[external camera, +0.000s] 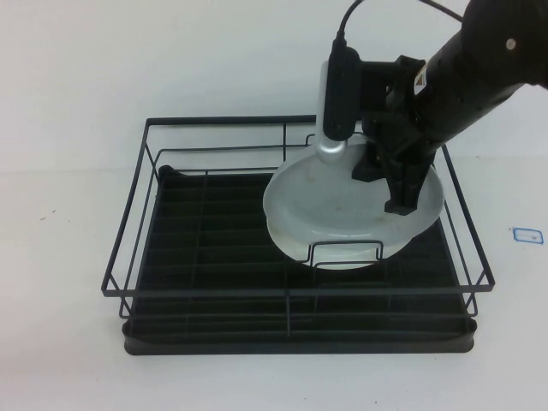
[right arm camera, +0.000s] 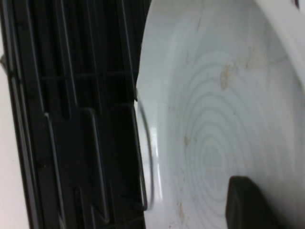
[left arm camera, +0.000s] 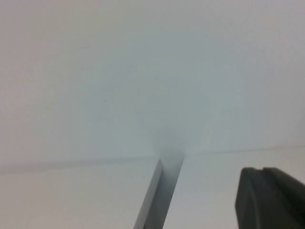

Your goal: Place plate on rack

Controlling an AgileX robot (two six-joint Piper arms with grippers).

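The pale grey-white plate is inside the right half of the black wire rack. It is tilted, and its near edge sits at a small upright wire loop. My right gripper comes in from the upper right and is shut on the plate's far rim. In the right wrist view, one dark finger lies over the plate's face, with the rack's ribbed base beside it. My left gripper is out of the high view. The left wrist view shows one dark finger and a grey strip above a white surface.
The rack stands on a white table. A small blue-edged label lies on the table to the right of the rack. The left half of the rack's tray holds nothing.
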